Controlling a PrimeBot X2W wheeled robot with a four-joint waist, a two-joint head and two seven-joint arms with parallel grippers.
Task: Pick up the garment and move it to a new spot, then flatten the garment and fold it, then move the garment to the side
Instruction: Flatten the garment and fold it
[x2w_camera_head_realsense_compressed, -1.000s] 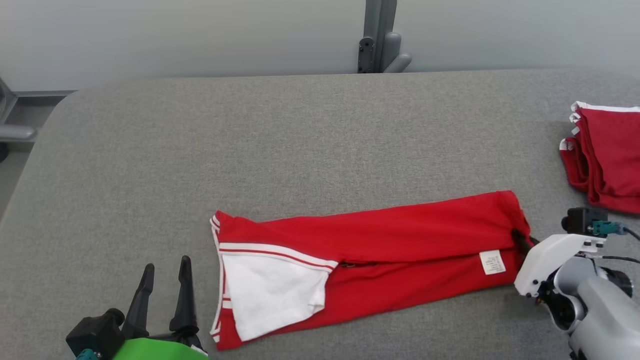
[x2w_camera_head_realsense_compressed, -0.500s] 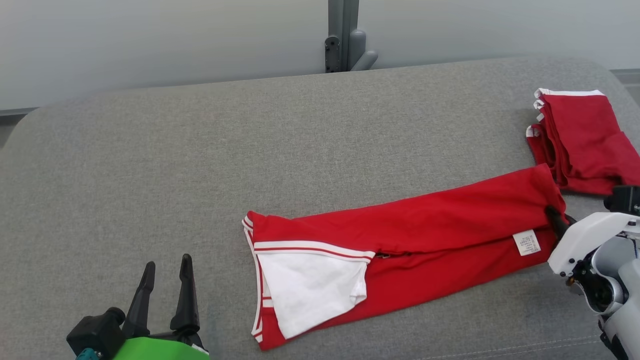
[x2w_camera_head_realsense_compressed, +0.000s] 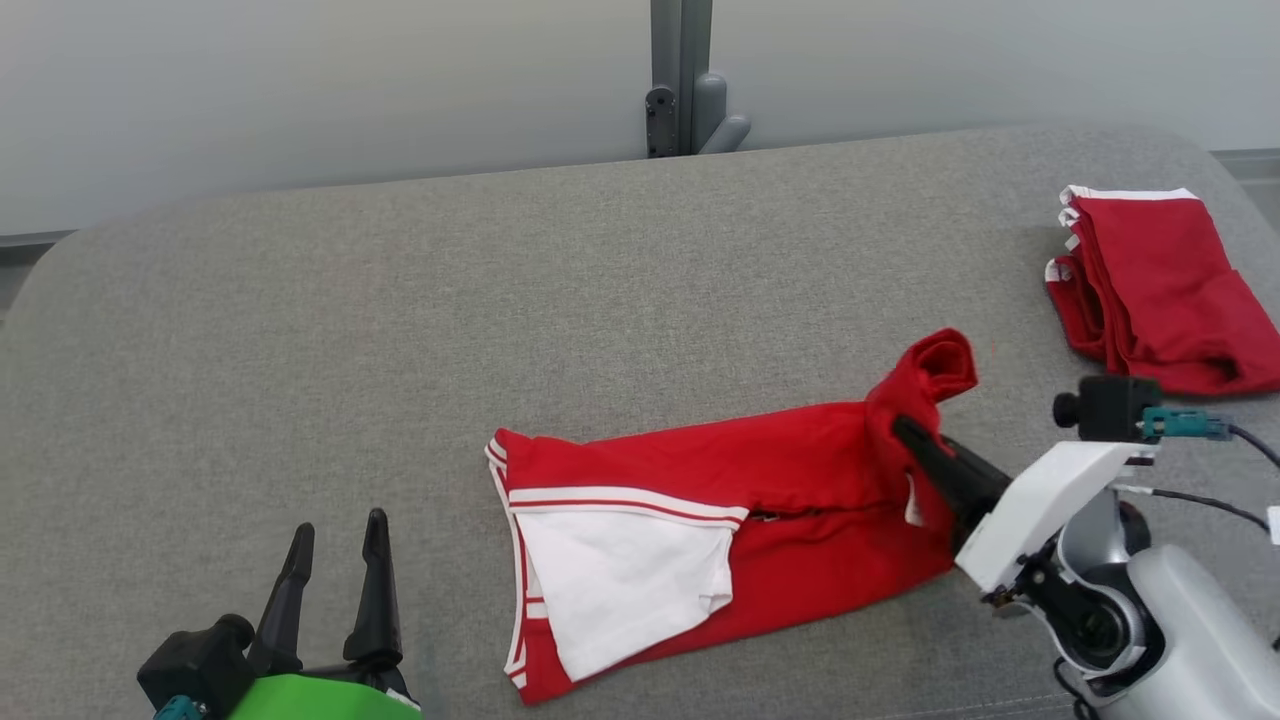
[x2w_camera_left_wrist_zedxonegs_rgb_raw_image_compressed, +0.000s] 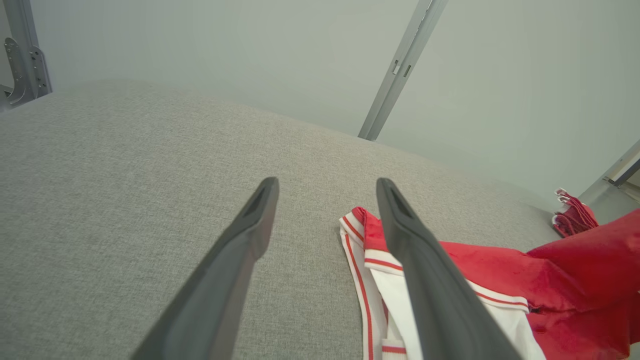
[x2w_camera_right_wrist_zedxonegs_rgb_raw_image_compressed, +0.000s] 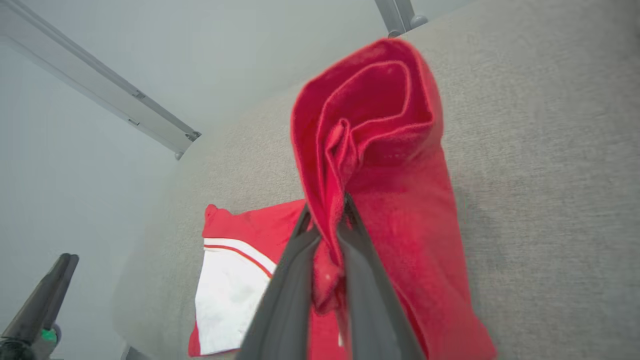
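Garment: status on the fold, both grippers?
Right gripper shut on garment, right end raised off the table. Left gripper open, apart from the cloth. Folded red stack far right, apart, not in the way.

Your head view looks down on the garment (x2w_camera_head_realsense_compressed: 780, 465); both wrist views, low and close, share its striped end.

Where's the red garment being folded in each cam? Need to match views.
Head view: garment lower centre, right end held up in the right end effector.
Left wrist view: garment lower right, partly behind the left end effector.
Right wrist view: garment centre, pinched between the fingers.
Shared landmark: its white panel.
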